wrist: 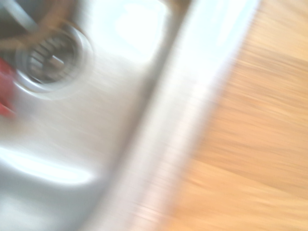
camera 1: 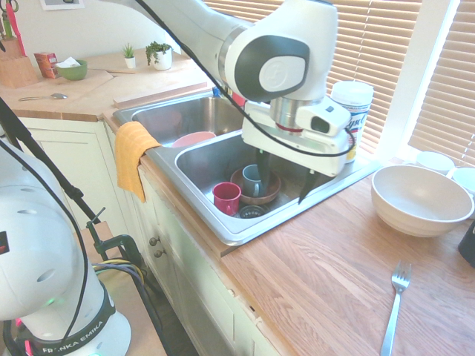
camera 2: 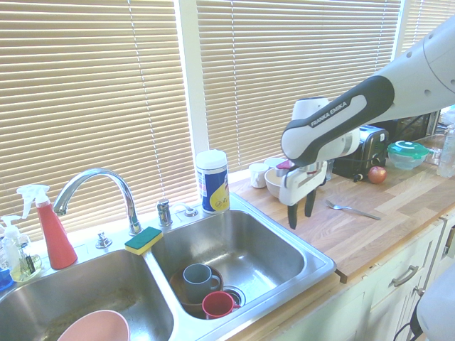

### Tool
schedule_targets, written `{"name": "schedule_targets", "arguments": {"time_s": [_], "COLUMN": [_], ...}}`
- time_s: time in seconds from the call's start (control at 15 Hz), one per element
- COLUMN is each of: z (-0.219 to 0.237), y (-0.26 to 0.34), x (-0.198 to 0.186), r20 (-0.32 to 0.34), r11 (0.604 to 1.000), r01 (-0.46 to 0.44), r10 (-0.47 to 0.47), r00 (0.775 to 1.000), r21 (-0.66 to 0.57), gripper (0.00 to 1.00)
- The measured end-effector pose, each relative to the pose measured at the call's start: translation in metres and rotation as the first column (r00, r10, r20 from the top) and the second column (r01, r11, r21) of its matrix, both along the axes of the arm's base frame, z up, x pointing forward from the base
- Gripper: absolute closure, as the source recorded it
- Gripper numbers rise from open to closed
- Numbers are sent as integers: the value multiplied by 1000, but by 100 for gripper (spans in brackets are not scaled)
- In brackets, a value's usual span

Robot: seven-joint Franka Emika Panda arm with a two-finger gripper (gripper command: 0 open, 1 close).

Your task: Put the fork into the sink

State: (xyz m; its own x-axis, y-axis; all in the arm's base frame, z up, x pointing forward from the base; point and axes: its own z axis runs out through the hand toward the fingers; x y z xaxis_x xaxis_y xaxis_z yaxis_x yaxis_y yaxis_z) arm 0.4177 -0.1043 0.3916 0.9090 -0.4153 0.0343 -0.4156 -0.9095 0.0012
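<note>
First exterior view, left to right, placing everything by the sink [camera 1: 234, 237]:
- Orange towel [camera 1: 133, 157], draped at the sink's left edge.
- Red mug [camera 1: 226, 199], inside the sink's nearer basin.
- My gripper [camera 1: 283, 188], over the sink near its right rim, jaws open and holding nothing.
- White bowl [camera 1: 419, 202], on the counter right of the sink.
- Fork [camera 1: 394, 310], lying on that counter, well apart from the sink.
</note>
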Motion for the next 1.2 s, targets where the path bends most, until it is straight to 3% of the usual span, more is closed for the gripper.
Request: {"name": "schedule_targets", "arguments": {"time_s": [0.6, 1.0, 1.07, 1.2], "z": [-29, -54, -58, -64], "y": [-171, -203, -204, -206], "x": [31, 43, 43, 42], "r20": [15, -14, -19, -25], "r11": [996, 992, 992, 992], "r01": [67, 113, 117, 125], "r10": [-66, -114, -117, -126], "r00": [998, 993, 993, 992], "r21": [-58, -48, -44, -35], "gripper": [0, 0, 100, 100]}}
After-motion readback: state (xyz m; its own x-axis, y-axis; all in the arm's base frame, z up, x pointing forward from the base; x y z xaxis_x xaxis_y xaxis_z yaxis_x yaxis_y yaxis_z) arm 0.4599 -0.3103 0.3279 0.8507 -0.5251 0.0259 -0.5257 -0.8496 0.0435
